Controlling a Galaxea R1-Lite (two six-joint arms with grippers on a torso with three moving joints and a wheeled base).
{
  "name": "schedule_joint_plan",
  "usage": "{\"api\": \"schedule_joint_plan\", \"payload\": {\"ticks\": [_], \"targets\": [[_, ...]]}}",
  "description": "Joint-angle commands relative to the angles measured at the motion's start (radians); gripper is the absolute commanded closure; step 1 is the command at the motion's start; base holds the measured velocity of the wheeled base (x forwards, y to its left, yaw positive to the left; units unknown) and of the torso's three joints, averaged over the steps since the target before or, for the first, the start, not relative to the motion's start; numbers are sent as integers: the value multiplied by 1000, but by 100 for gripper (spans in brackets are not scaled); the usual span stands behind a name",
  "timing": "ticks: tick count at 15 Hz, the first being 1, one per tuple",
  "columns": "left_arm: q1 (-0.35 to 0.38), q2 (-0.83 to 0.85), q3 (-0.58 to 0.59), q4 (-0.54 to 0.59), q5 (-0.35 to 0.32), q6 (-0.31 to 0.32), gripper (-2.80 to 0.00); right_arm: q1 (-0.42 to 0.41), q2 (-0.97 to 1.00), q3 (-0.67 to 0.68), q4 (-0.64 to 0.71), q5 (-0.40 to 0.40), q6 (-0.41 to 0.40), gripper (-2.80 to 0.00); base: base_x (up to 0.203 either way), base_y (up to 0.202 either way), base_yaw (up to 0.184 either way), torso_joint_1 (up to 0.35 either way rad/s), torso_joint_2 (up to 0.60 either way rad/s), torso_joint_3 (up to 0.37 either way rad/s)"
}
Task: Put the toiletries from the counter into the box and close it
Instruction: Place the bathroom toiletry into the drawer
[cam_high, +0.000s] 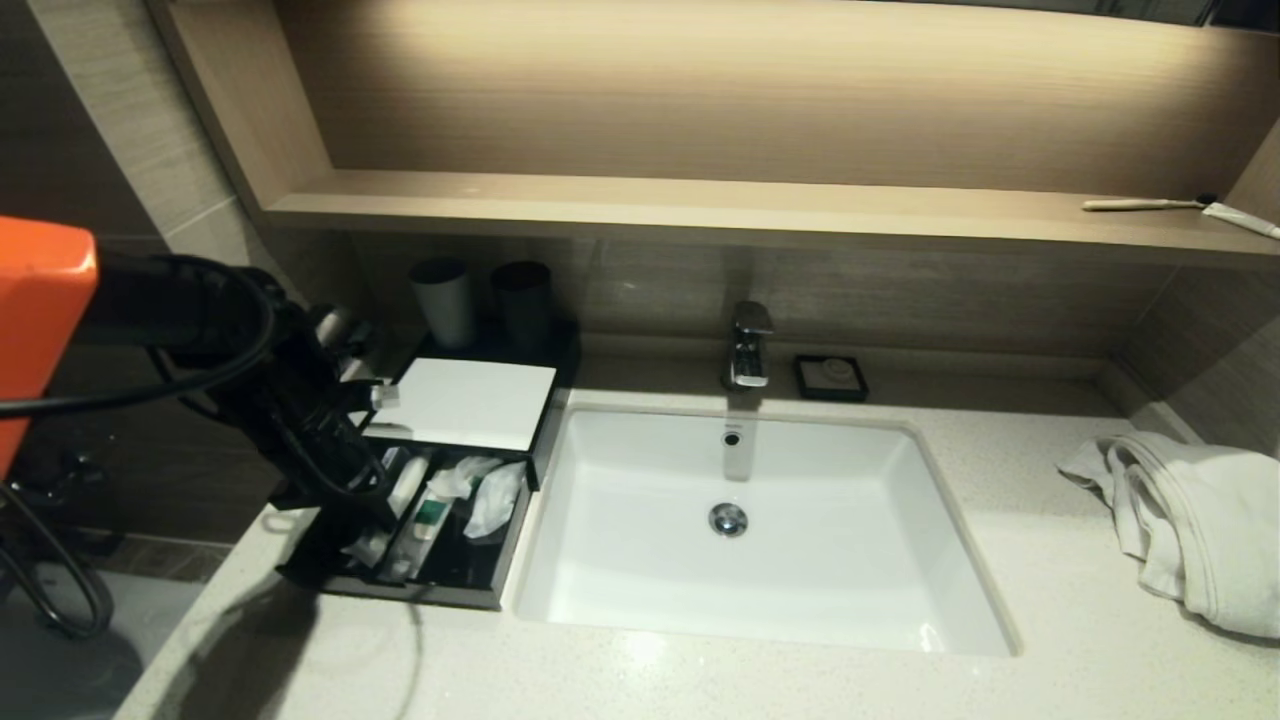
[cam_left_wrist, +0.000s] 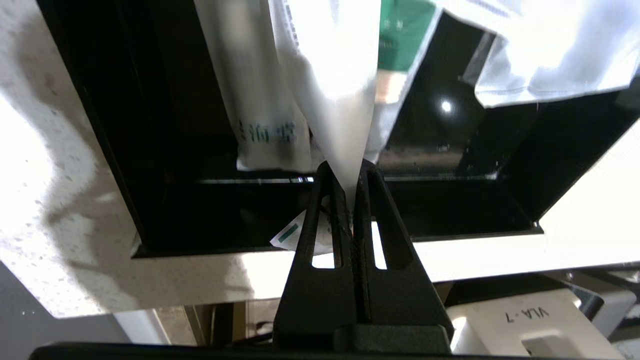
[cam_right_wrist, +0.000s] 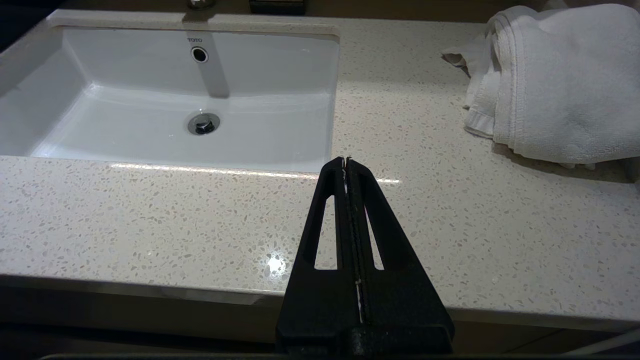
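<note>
The black box (cam_high: 440, 595) stands on the counter (cam_high: 1000, 680) left of the sink, its drawer pulled open below its white top panel (cam_high: 470, 400). My left gripper (cam_left_wrist: 346, 172) is shut on the end of a long translucent white packet (cam_left_wrist: 330, 100), which hangs into the drawer (cam_left_wrist: 165, 200). Beside it in the drawer lie a printed white packet (cam_left_wrist: 260, 100), a green-labelled packet (cam_high: 430, 515) and wrinkly white sachets (cam_high: 492, 495). My right gripper (cam_right_wrist: 346, 160) is shut on nothing above the bare counter (cam_right_wrist: 150, 215), near its front edge; it is out of the head view.
The white sink (cam_high: 620, 600) with its faucet (cam_high: 750, 345) fills the middle. A small black soap dish (cam_high: 830, 377) sits behind it and a white towel (cam_high: 1190, 520) lies at the right. Two dark cups (cam_high: 445, 300) stand behind the box. A toothbrush (cam_high: 1140, 204) lies on the wooden shelf.
</note>
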Motion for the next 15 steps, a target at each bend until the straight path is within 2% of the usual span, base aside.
{"api": "schedule_joint_plan", "payload": {"ticks": [1, 4, 15], "targets": [[-1, 7, 0, -12, 5, -6, 0, -2, 0, 0, 0, 0, 0, 0, 0, 0, 0, 0, 0, 0], [-7, 13, 0, -67, 13, -48, 0, 0, 0, 0, 0, 1, 0, 0, 0, 0, 0, 0, 0, 0], [-15, 15, 10, -105, 40, -54, 0, 0, 0, 0, 0, 1, 0, 0, 0, 0, 0, 0, 0, 0]]}}
